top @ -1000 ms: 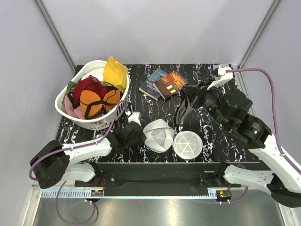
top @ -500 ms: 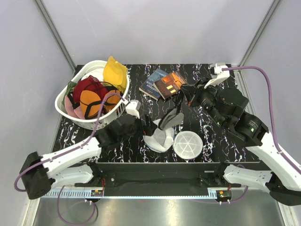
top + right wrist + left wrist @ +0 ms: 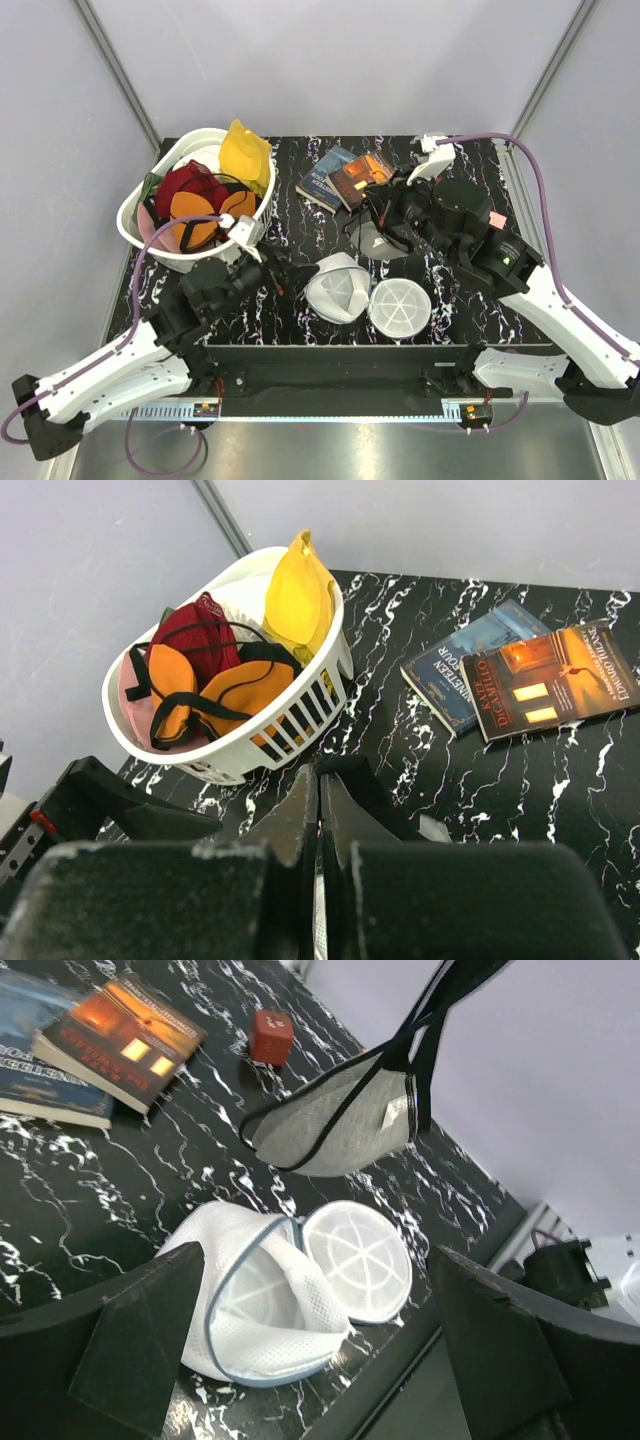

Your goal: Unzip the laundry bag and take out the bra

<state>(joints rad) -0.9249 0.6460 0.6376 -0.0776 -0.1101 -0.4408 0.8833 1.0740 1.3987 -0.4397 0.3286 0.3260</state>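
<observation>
The white mesh laundry bag (image 3: pixel 336 287) lies unzipped near the front edge, its mouth gaping (image 3: pixel 255 1315) and one flat disc end (image 3: pixel 356 1259) folded out beside it. The bra (image 3: pixel 373 241), a grey cup with black trim and thin black straps (image 3: pixel 335 1130), hangs in the air above and behind the bag. My right gripper (image 3: pixel 380 216) is shut on its strap; the right wrist view shows black fabric pinched at the closed fingertips (image 3: pixel 321 775). My left gripper (image 3: pixel 272 273) stands open just left of the bag, holding nothing, its fingers (image 3: pixel 135 1345) wide apart.
A white slotted basket (image 3: pixel 145 238) full of orange, red and yellow garments sits at the back left (image 3: pixel 300 705). Two books (image 3: pixel 348 178) lie at the back centre (image 3: pixel 120 1045). A small red cube (image 3: pixel 271 1037) rests to the right of the hanging bra.
My left gripper opened, let go of the bag and rose. My right gripper stayed shut on the bra's strap and now holds it clear above the table.
</observation>
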